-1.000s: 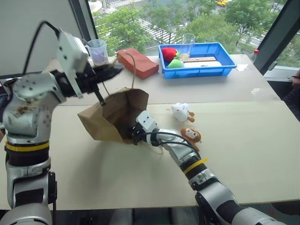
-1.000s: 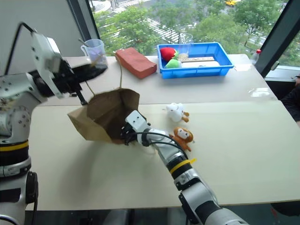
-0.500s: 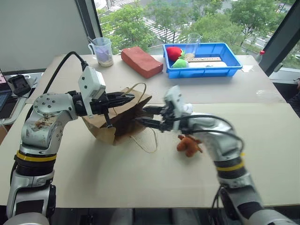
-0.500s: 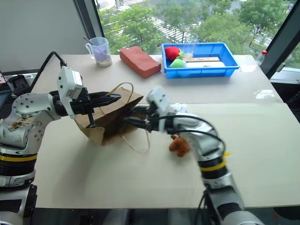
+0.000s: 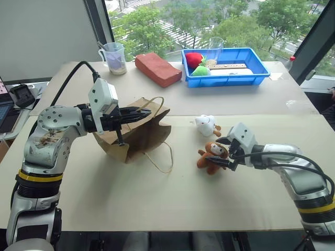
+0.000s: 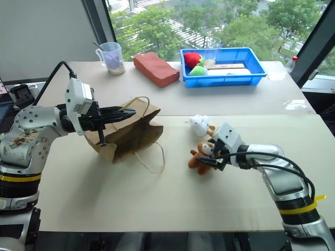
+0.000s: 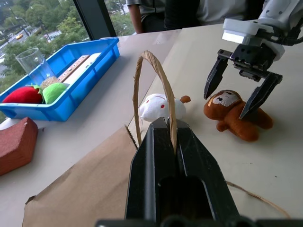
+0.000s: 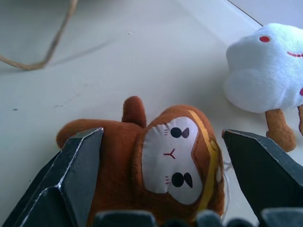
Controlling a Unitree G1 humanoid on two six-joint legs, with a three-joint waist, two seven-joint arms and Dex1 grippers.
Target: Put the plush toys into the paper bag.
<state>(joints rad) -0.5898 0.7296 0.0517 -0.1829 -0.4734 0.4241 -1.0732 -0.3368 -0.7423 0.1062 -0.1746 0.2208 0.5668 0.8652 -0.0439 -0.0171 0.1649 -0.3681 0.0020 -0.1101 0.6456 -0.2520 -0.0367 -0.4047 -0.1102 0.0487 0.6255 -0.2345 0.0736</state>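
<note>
While left hand [image 5: 137,113] pinches handle [image 7: 154,90], right hand [image 5: 224,151] (spread) straddles monkey [image 5: 211,157]

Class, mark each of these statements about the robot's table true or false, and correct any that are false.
1. The left gripper is shut on a cord handle of the paper bag. True.
2. The brown monkey is already inside the bag. False: it lies on the table, between the open fingers of the right gripper.
3. The white plush toy lies on the table beside the monkey. True.
4. The blue tray holds both plush toys. False: it holds a red toy and a green toy.
5. The reddish-brown block sits inside the blue tray. False: it lies on the table beside the tray.
</note>
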